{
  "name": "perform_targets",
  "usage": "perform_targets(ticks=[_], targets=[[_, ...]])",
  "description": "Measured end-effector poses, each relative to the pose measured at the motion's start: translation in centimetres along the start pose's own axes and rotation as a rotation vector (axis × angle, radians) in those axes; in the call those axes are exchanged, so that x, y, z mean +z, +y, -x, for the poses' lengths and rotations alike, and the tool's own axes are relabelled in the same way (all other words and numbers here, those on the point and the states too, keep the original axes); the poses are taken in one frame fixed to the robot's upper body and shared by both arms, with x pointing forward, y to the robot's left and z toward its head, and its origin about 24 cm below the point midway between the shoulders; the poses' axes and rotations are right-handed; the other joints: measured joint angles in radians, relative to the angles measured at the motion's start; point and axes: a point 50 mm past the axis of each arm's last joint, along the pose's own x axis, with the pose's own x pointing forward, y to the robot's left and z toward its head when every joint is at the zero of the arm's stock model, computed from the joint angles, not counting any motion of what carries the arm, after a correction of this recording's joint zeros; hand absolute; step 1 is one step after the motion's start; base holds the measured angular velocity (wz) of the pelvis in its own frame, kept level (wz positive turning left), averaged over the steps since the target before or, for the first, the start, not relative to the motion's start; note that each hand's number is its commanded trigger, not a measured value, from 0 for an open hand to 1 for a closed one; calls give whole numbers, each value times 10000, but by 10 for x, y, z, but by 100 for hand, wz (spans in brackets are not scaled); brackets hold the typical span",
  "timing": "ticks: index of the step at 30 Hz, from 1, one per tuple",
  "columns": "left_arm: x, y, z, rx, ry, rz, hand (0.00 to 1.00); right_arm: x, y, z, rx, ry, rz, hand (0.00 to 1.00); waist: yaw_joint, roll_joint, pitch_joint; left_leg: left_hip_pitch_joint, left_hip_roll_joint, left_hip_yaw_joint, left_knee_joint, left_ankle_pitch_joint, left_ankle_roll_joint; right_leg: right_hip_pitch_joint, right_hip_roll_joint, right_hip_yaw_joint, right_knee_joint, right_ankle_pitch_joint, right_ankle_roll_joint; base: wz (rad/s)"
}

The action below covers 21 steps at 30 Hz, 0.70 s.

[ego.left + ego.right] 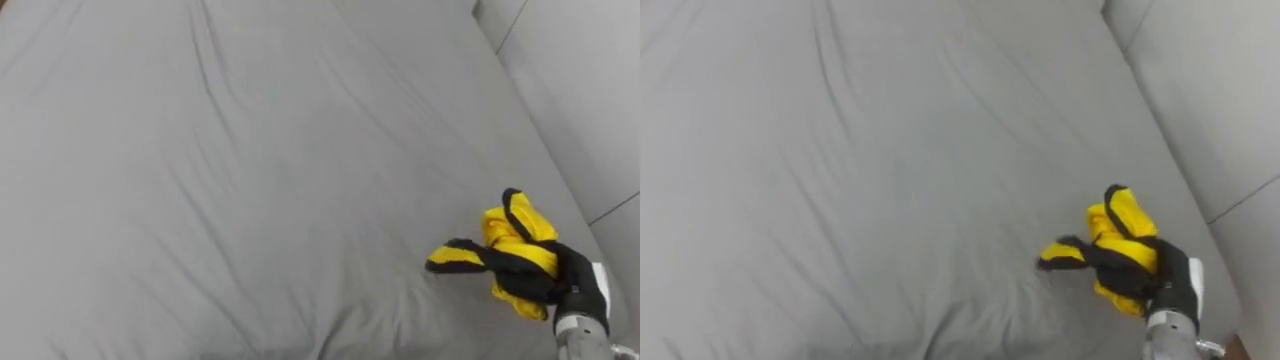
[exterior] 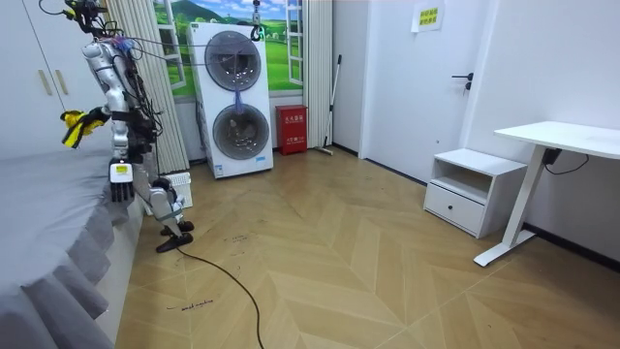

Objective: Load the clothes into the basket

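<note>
Right now the cloth [image 1: 518,232] is already in your right hand [image 1: 565,285]. The fingers are curled round a yellow bundle with dark trim, held over the bed [image 1: 250,180] near its right edge. The bundle sits ahead of the palm. One end sticks out toward your left and another stands up away from you, so there is no clear long axis, just a wad. The black fingers and the dark parts of the cloth run together, so I can't say how much of it is truly pinned.

In the room view you stand hard against the bedside with that arm raised over the mattress. Your left hand [image 2: 121,187] hangs low by your side.

The grey sheet ahead of you is bare and creased. I can't tell from here where the basket stands, and the coming move depends on that, so in my judgement you must turn from the bed to find it. Watch the loose ends, since they could snag or slip as you swing round.
</note>
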Motion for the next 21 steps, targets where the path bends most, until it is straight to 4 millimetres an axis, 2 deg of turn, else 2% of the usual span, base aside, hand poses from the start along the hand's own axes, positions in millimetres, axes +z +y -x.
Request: perform_targets(ticks=[5,9,11,14,16,21], targets=[[3,-5,-2,112,277,-187,0,4,-3,1,-80,-40,-276,100,-441,-30,-58,339,34,561,-6,-4,-4,217,36,458,66,1,1,-30],[-8,-1,0,281,792,-488,0,-4,-12,2,-203,501,-70,100,-653,114,-53,619,133,950,-1,-141,-64,241,149,933,179,1,3,-33],[-9,1,0,380,1042,-551,0,-6,-15,3,-272,629,-99,100,-859,181,-52,652,209,1096,11,-236,-122,233,222,1009,193,3,-1,-19],[-13,4,1,503,1317,-708,0,-20,-24,9,-563,1108,-95,100,-1099,229,-42,750,236,1203,17,-261,-129,281,243,1076,217,7,-8,-8],[-17,6,2,560,1413,-817,0,-36,-28,13,-743,1788,-183,100,-1318,288,-24,768,295,1320,14,-348,-140,259,309,1144,244,11,-14,-4],[-22,8,3,614,1520,-852,0,-62,-42,31,-1064,2751,-284,100,-1351,394,-29,687,375,1651,12,-440,-164,10,447,1637,195,14,3,-27]])
